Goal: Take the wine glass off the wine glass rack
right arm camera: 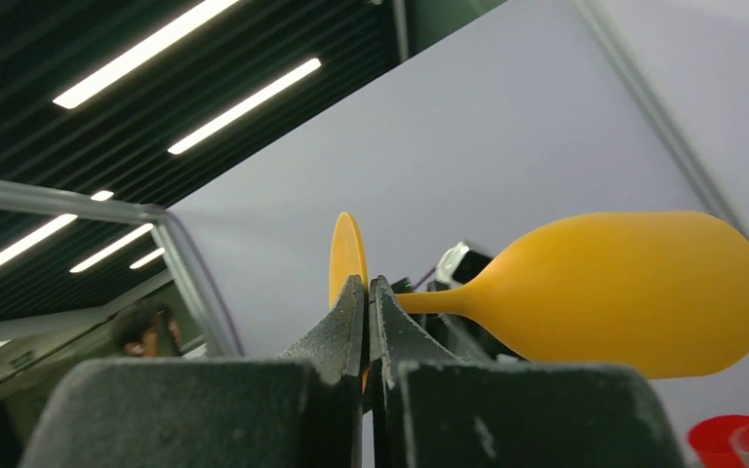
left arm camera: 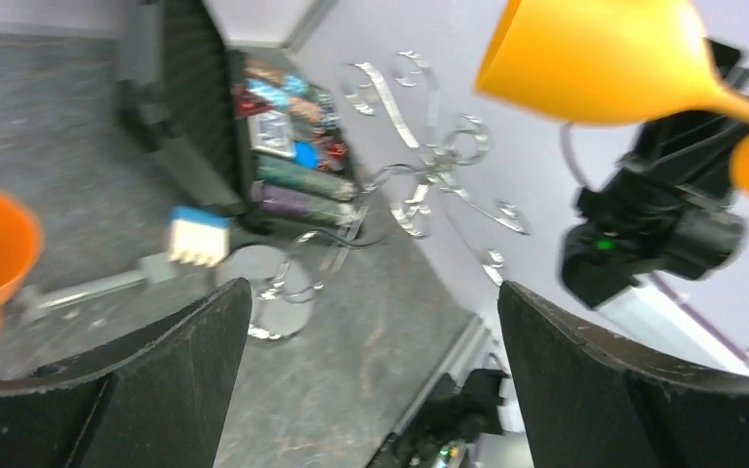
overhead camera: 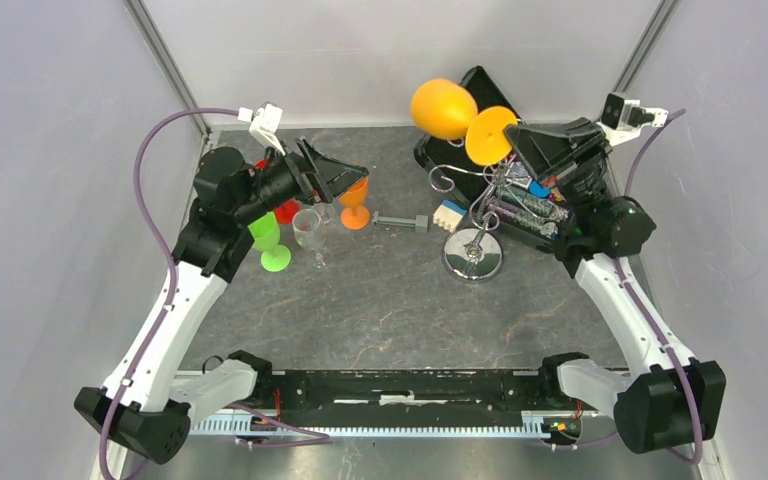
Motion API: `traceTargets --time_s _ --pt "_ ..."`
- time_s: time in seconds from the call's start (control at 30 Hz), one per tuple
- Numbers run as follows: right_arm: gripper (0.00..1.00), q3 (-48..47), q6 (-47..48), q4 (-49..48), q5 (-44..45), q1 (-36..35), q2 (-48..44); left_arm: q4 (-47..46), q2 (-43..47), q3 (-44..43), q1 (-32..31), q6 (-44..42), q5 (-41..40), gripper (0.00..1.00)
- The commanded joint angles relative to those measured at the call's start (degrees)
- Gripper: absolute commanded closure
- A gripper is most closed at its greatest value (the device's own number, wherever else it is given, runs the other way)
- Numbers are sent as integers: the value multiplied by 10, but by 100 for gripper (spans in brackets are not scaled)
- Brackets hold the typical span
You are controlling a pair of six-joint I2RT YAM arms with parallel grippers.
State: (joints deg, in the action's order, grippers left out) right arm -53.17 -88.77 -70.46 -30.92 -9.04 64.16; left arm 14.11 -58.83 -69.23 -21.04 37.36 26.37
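A yellow-orange wine glass (overhead camera: 444, 108) hangs sideways in the air above the wine glass rack (overhead camera: 472, 256), clear of its curled silver arms. My right gripper (overhead camera: 513, 140) is shut on the edge of the glass's round foot; in the right wrist view the fingers (right arm camera: 367, 292) pinch that disc while the bowl (right arm camera: 624, 292) points right. My left gripper (overhead camera: 345, 180) stands wide open over the left part of the table, holding nothing. In the left wrist view its fingers (left arm camera: 371, 341) frame the rack (left arm camera: 419, 185), with the held glass (left arm camera: 605, 58) at the top right.
An orange glass (overhead camera: 355, 205), a clear glass (overhead camera: 310, 232), a green glass (overhead camera: 272, 248) and a red cup (overhead camera: 286, 211) stand under the left arm. A grey tool (overhead camera: 400, 222) and a blue-white block (overhead camera: 450, 215) lie mid-table. A black case (overhead camera: 480, 85) with small items sits behind the rack.
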Motion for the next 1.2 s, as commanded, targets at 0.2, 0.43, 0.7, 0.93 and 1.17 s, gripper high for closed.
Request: traceTargets --time_s 0.2,0.43,0.7,0.93,1.17 --pt "100 35 -58 -91 -2 -109 -44 -327 -35 12 -18 272 197 6" --pt "100 38 -78 -115 7 -144 -22 -386 -6 31 -25 339 217 18" --pt "100 45 -93 -122 15 -177 5 -429 15 41 -32 372 242 44" --pt "100 72 -108 -122 36 -178 12 -455 29 45 -34 366 261 88" --pt "98 80 -119 -141 36 -182 28 -457 45 50 -37 335 256 98"
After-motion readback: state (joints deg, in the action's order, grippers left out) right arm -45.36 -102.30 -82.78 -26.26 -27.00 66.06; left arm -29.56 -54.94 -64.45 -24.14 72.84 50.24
